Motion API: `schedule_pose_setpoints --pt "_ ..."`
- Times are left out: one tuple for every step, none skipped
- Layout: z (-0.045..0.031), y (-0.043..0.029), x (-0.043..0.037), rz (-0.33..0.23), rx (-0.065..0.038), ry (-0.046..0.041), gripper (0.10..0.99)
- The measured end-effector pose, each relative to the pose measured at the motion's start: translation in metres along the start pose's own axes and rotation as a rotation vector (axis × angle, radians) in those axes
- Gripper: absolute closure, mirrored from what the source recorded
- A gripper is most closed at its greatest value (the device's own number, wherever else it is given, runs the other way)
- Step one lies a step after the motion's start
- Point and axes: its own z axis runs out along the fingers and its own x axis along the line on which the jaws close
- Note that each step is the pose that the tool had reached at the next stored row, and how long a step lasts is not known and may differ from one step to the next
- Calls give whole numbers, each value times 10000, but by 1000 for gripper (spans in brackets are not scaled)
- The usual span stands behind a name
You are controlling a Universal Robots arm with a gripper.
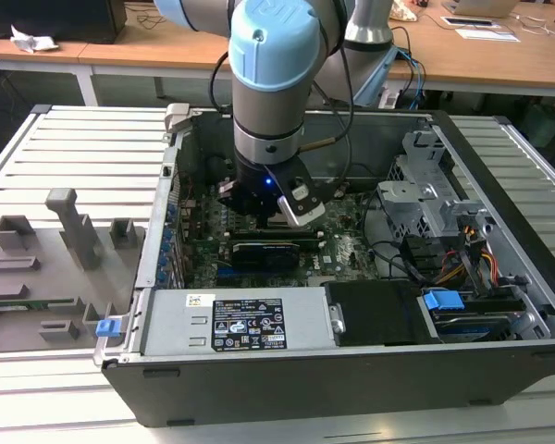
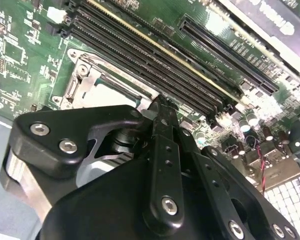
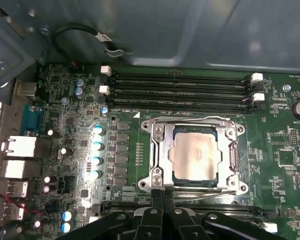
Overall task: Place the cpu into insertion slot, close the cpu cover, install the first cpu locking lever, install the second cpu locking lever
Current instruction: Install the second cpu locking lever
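1. Inside the open computer case (image 1: 499, 361), the arm's gripper (image 1: 276, 205) hangs low over the green motherboard (image 1: 347, 250), just above a black card (image 1: 273, 251) in the exterior view.
2. Seen in the first wrist view, the cpu (image 3: 195, 155) lies seated in the insertion slot (image 3: 196, 176), its silvery face up.
3. Around it the cpu cover (image 3: 160, 159) lies flat, its window framing the chip.
4. Both wrist views show the gripper's fingers (image 3: 161, 197) pressed together with no gap between the tips and nothing between them.
5. Their tips sit at the cover's edge, at the socket's side away from the four-lane bank of memory slots (image 3: 180, 91); whether they touch the metal I cannot tell.
6. Beside the socket in the second wrist view run long black memory slots (image 2: 155, 60).
7. Writing: a white-and-black label (image 1: 248, 324) sits on the grey power supply (image 1: 171, 324) at the case's near side; its print is too small to read. Small white lettering on the board is equally illegible.
8. Outside the case, on the exterior view's left, a grey fixture tray (image 1: 37, 277) rests on the slatted table (image 1: 74, 148).
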Motion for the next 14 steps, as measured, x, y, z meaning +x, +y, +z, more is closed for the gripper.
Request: schedule_pose_setpoints --pt "9 -2 20 1 -33 0 980" --pt "14 -4 38 0 -63 -4 980" --pt "20 -9 53 1 -109 -5 980" --pt "25 -11 60 1 -133 -6 980" --pt "39 -17 62 2 -164 -10 980" --pt "58 -23 63 3 -187 -9 980" --pt "88 -43 99 3 -296 -18 980" --pt "107 -48 103 3 -316 -18 980" --pt "117 -50 105 2 -332 -17 980" --pt "127 -53 106 4 -366 -18 980" --pt "146 -57 107 6 -483 -23 980" --pt "156 -59 108 9 -557 -26 980" --pt "164 -60 110 10 -608 -28 980" --pt "173 -62 113 9 -667 -30 980"
